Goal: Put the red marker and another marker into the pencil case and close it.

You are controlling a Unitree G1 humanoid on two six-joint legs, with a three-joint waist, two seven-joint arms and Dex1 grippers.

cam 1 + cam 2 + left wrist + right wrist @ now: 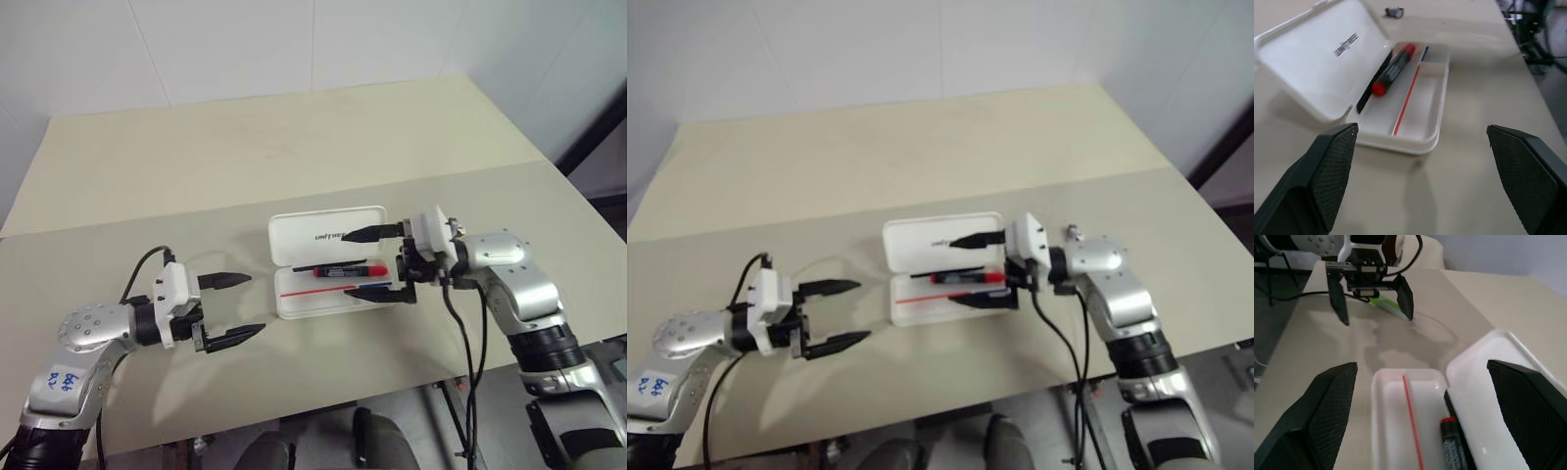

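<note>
**Lying in the open case: the red marker, with both tools spread wide**

Sitting in the middle of the beige surface is the pencil case, lid thrown back flat and the tray facing up. The red marker lies in the tray close to the hinge, red cap end toward the robot's right, alongside a thin red stripe on the tray floor. The right tool hovers at the case's right end, fingers wide apart, one over the lid, one over the tray's front edge, gripping nothing. Over on the left, the left tool hangs near the case's left end but apart from it, fingers spread and empty. In the right wrist view the light green marker lies on the surface just behind the left tool's fingers, outside the case.
</note>
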